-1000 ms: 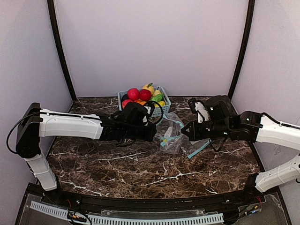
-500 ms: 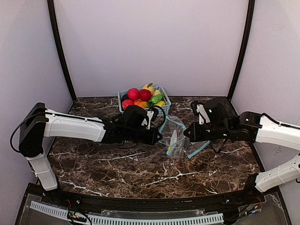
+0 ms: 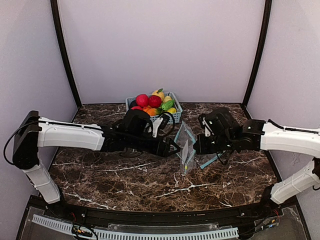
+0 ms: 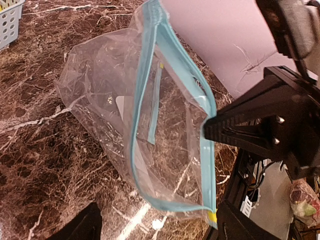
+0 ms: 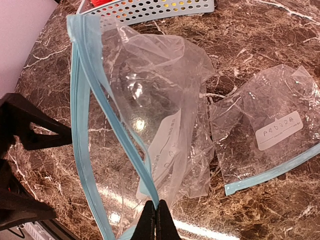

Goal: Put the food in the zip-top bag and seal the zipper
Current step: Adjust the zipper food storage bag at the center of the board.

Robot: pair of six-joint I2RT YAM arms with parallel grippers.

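Bag held up over mid-worktop, mouth parted.
Right pincer (image 5: pixel 157 220) was clamped shut on the zipper (image 5: pixel 82 125) of the zip-top bag (image 5: pixel 150 90), which hung upright just right of the worktop's (image 3: pixel 125 180) centre. Left pincer (image 4: pixel 159 215) stood open, fingers spread beside the bag's lower end. Food (image 3: pixel 148 101) sat in the basket (image 3: pixel 176 114) at the far edge. A second bag (image 5: pixel 265 140) lay flat toward the right edge.

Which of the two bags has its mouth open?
The bag pinched at its zipper by the right tool: it hangs upright, mouth gaping toward the left tool. The other bag lies flat on the table beside it.
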